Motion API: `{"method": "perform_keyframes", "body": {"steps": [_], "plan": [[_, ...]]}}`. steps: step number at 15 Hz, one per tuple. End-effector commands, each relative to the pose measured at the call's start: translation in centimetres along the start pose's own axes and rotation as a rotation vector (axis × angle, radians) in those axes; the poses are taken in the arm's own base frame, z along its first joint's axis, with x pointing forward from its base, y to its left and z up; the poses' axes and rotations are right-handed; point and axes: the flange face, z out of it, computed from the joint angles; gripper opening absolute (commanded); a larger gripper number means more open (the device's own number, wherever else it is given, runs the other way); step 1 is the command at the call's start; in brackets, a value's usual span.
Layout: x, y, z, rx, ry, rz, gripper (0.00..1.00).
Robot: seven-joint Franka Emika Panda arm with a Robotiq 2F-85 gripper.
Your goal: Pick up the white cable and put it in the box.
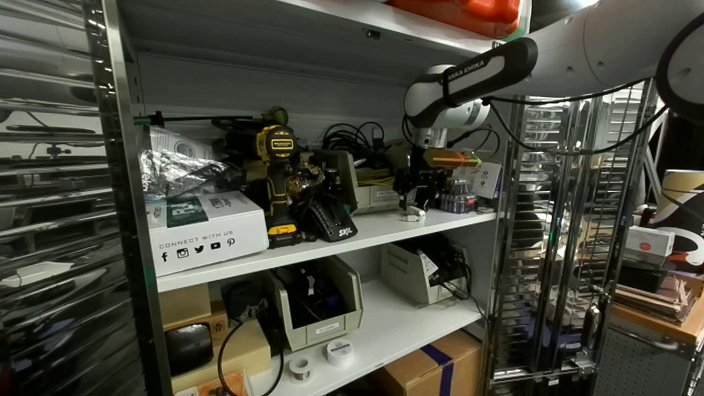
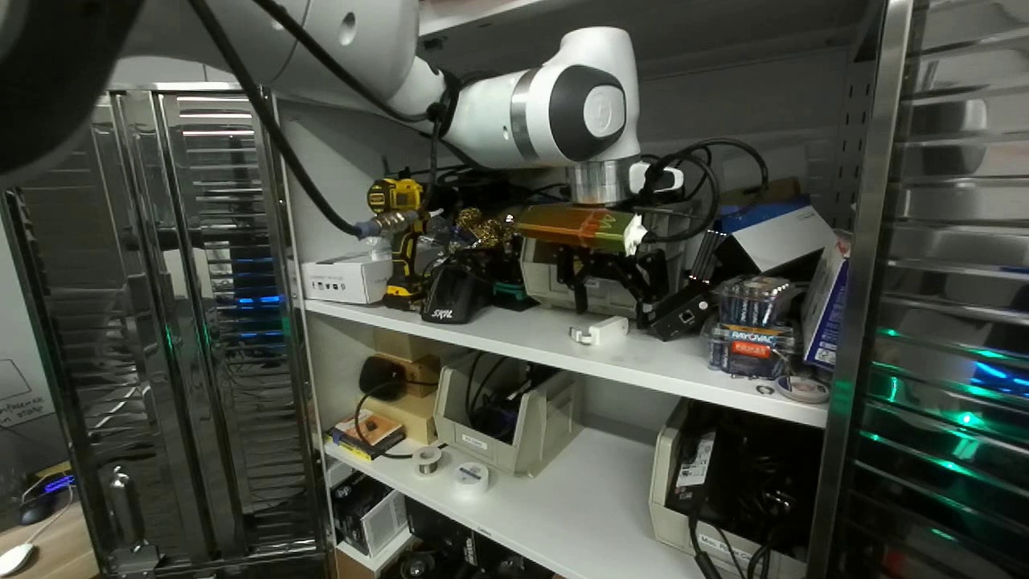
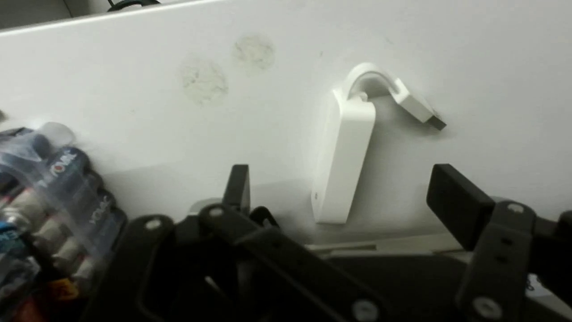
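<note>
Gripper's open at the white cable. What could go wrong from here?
The white cable lies near the front edge of the shelf; a nudge could knock it off. Batteries sit to one side of the gripper, so drifting sideways might bump them. The USB plug juts out and might snag during the lift.

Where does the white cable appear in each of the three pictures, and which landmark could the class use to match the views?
In an exterior view: white cable, just right of centre, slightly below mid-height.
In an exterior view: white cable, right of centre, a little below mid-height.
Wrist view: white cable, right of centre.
Shared landmark: batteries, right of it in both exterior views, left in the wrist view.
</note>
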Motion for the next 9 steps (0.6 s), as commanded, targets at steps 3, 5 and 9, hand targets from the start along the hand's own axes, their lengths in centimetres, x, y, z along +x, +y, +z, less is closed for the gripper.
{"method": "perform_keyframes", "body": {"steps": [3,5,9], "plan": [[1.01,0.09,-0.15,0.019,-0.006,0.014,0.58],[0.93,0.13,-0.28,0.017,-0.01,0.017,0.42],[0.47,0.42,-0.6,0.012,-0.035,0.041,0.11]]}}
